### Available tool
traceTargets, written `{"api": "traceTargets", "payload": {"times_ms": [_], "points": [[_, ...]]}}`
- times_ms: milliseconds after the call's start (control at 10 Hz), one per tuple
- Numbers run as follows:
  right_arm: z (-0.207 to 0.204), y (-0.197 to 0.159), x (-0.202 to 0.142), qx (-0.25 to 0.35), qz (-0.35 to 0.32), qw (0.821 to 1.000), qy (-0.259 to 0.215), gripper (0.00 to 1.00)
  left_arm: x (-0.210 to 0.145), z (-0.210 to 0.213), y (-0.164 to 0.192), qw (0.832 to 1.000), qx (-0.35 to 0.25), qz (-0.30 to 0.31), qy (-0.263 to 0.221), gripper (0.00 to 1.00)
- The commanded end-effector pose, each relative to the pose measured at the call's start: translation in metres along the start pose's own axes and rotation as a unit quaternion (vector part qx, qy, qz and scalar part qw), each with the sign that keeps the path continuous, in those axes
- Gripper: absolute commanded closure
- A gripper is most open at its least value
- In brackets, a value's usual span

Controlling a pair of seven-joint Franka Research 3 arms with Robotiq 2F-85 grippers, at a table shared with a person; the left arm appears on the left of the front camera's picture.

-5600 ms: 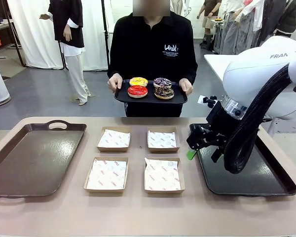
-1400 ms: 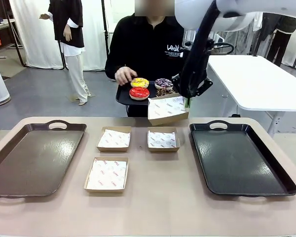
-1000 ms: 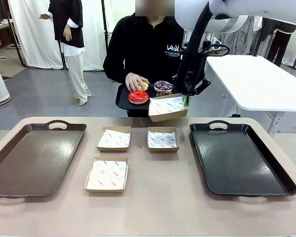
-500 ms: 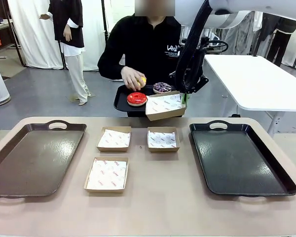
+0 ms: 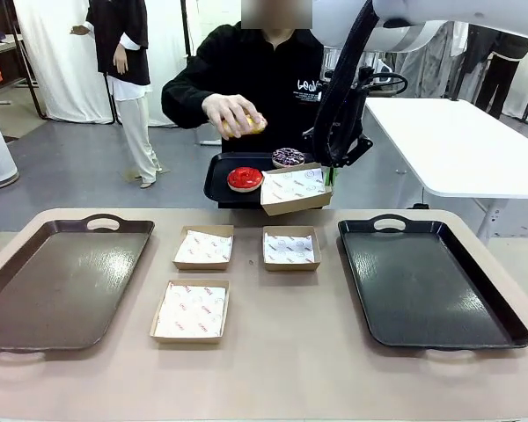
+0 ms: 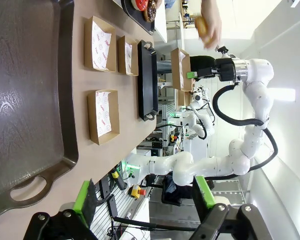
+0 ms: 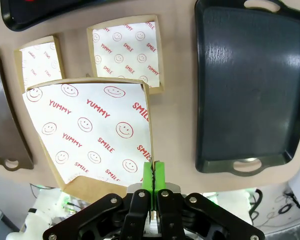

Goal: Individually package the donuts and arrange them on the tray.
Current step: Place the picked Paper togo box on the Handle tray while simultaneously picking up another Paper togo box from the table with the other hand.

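While our right gripper (image 7: 153,171) pinches the rim of an empty box (image 7: 90,135), we count nothing packaged | person's hand (image 5: 227,112) holds yellow donut (image 5: 254,122) above-left of that gripper | left gripper (image 6: 146,196) wide, empty

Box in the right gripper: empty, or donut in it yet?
Empty. The box shows a bare printed liner in the right wrist view; the person's hand holds the yellow donut in the air, apart from it.

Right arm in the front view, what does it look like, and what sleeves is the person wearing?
The right arm is glossy white with rounded joints; a black braided cable hose runs down to its black claw, which has green pads. The person's sleeves are long and black, on a black top with white chest print.
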State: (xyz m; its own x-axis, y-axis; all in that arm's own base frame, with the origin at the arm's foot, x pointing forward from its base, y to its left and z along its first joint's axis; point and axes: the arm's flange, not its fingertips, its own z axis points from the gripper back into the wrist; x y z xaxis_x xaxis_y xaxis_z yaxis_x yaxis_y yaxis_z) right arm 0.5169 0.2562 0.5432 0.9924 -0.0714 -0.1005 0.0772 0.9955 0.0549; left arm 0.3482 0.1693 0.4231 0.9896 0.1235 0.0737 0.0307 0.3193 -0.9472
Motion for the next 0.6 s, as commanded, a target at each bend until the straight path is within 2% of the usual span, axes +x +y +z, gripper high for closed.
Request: {"api": "traceTargets", "payload": {"times_ms": [0,500], "points": [[-0.0037,-0.0043,-0.0043,-0.002,-0.003,1.0,0.0,1.0,-0.0007,0.0011,-0.0009,1.0,-0.002,0.001,-0.003,0.0],[-0.0037,-0.0043,-0.0043,-0.002,-0.003,1.0,0.0,1.0,-0.0007,0.0011,-0.0009,1.0,-0.002,0.001,-0.003,0.0]]}}
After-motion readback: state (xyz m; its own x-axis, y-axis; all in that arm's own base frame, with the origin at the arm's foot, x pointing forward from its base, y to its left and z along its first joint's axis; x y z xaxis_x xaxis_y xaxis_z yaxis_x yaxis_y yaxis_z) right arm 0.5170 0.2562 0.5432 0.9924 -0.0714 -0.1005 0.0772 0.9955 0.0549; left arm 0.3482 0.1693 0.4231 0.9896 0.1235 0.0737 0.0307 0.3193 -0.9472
